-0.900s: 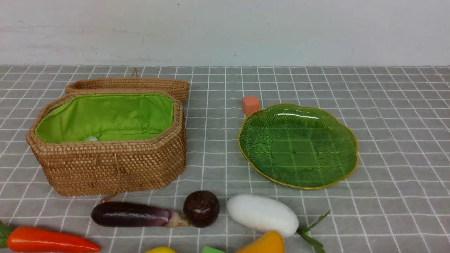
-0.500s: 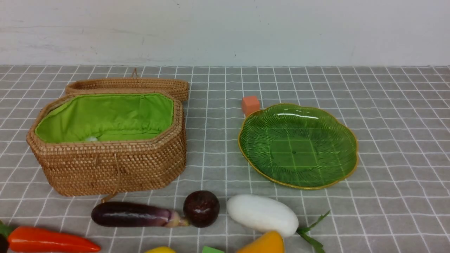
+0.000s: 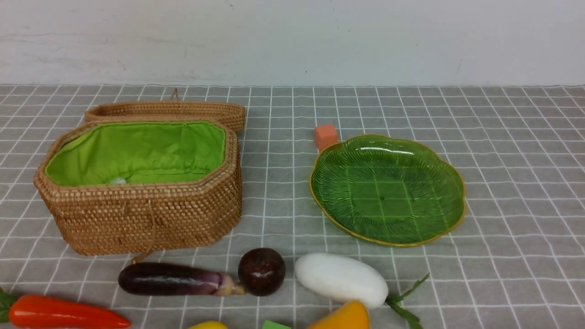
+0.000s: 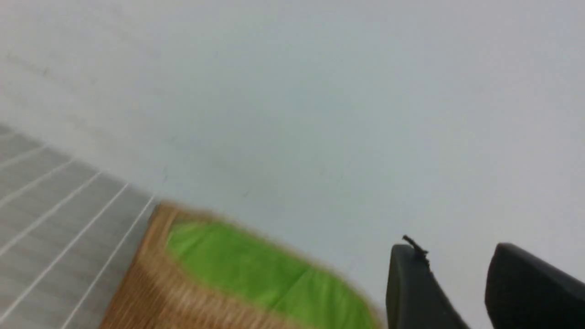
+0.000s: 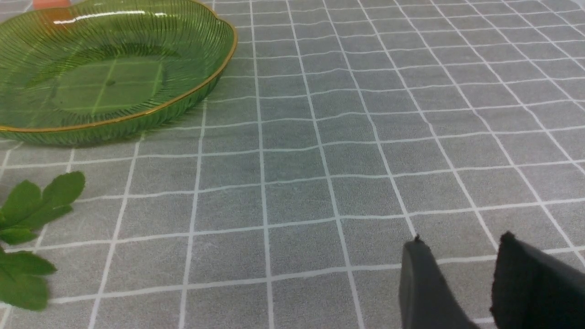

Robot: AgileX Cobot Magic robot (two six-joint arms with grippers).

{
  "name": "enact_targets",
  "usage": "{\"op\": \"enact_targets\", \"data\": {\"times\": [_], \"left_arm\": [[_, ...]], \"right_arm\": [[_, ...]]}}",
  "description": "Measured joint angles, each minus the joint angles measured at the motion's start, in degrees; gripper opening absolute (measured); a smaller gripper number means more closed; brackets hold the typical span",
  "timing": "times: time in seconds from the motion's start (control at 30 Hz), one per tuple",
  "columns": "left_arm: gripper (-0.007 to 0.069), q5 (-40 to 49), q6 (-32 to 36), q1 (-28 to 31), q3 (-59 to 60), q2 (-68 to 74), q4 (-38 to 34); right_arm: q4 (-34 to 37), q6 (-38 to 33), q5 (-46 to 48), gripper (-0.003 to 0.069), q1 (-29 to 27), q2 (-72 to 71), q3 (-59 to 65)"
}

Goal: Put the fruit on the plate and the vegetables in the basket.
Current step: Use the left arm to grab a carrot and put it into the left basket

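Little is changing on the table. Compared with a moment ago, every toy is lying where it was. Only a dark shape that was showing briefly beside the carrot's leaves is gone. We are judging that the sorting is not yet begun.

The left wrist view is blurring, so we are taking the left claw [image 4: 457, 249] to be moving. Its fingers are standing slightly apart and holding nothing. The basket [image 3: 146, 219] is sitting open ahead of and below this claw.

The right claw [image 5: 461, 240] is hovering low over the cloth [image 5: 320, 183], its fingers likewise parted and holding nothing. The plate [image 3: 388, 192] is lying ahead of it, off toward the robot's left, with no fruit on it.

Nearer the claws than either container, seven toys are waiting in a loose row: the radish [image 3: 340, 279], eggplant [image 3: 169, 278], carrot [image 3: 64, 313], mango [image 3: 343, 317], ball [image 3: 261, 271], lemon and a green block. The radish's leaves are lying to the right claw's left.
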Motion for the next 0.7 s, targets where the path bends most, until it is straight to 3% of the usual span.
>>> {"op": "enact_targets", "data": {"times": [0.2,0.3,0.37,0.43,0.63,0.7], "left_arm": [[0.0238,15.02,-0.5,0.0,-22.05,7.81,0.55],[0.0238,31.12,-3.48,0.0,-32.23,18.81,0.93],[0.0238,35.9,-5.66,0.0,-33.62,22.68,1.07],[0.0238,42.21,-14.45,0.0,-33.71,30.15,2.13],[0.0238,44.81,-37.25,0.0,-30.82,39.72,9.0],[0.0238,46.83,-42.03,0.0,-29.88,42.2,11.26]], "right_arm": [[0.0,0.0,0.0,0.0242,0.0,0.0,0.0],[0.0,0.0,0.0,0.0242,0.0,0.0,0.0],[0.0,0.0,0.0,0.0242,0.0,0.0,0.0],[0.0,0.0,0.0,0.0242,0.0,0.0,0.0],[0.0,0.0,0.0,0.0242,0.0,0.0,0.0],[0.0,0.0,0.0,0.0242,0.0,0.0,0.0]]}}
